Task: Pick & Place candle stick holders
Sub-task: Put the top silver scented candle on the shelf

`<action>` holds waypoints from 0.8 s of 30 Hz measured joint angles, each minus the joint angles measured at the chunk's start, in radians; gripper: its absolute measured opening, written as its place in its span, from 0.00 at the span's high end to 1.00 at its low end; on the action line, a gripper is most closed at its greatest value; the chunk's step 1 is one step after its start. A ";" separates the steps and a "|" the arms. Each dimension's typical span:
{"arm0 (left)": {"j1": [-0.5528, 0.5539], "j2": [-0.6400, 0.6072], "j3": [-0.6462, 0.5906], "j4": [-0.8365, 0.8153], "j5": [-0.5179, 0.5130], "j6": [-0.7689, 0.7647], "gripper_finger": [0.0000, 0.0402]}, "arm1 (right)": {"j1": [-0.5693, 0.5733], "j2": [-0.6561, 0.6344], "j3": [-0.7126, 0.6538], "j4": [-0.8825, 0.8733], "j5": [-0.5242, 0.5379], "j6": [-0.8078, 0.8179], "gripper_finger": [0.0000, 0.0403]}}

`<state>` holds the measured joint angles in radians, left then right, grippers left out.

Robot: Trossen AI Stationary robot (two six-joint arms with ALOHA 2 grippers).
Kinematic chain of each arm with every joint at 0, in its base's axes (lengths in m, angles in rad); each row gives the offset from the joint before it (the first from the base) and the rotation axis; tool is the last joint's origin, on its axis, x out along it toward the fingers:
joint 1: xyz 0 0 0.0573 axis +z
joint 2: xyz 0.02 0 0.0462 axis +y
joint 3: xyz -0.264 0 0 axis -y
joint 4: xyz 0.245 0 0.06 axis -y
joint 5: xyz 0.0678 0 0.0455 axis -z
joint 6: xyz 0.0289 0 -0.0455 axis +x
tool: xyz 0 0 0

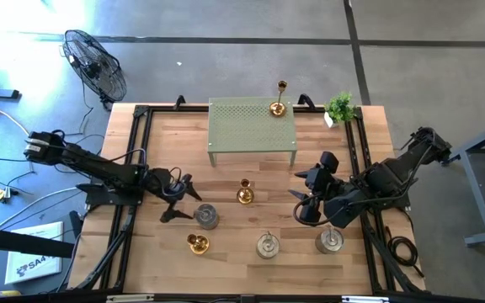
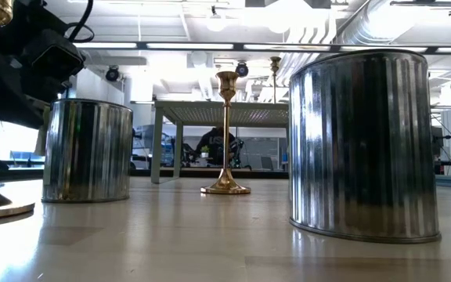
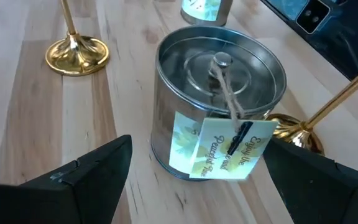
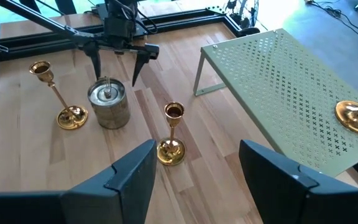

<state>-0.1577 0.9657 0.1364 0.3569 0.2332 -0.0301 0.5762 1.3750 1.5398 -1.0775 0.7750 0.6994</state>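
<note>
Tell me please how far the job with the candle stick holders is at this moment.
Done: one gold holder stands on the green stand. In hand: the left gripper, open, is beside a silver tin, not gripping it; the right gripper is open and empty. Left: two gold holders on the table.

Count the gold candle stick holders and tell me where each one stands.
3: one gold candle stick holder on the green perforated stand, one mid-table, one near the front edge. None seem hidden.
</note>
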 joint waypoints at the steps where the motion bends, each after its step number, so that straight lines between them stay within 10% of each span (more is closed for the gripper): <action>1: 0.000 0.000 0.000 0.000 0.012 0.001 0.12 | 0.000 0.000 0.000 0.000 0.000 0.000 0.44; 24: 0.000 0.000 0.000 0.006 -0.063 0.019 0.12 | 0.000 0.000 0.000 0.000 0.005 0.000 0.44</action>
<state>-0.1577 0.9657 0.1364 0.3630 0.1703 -0.0112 0.5762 1.3750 1.5394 -1.0779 0.7799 0.6991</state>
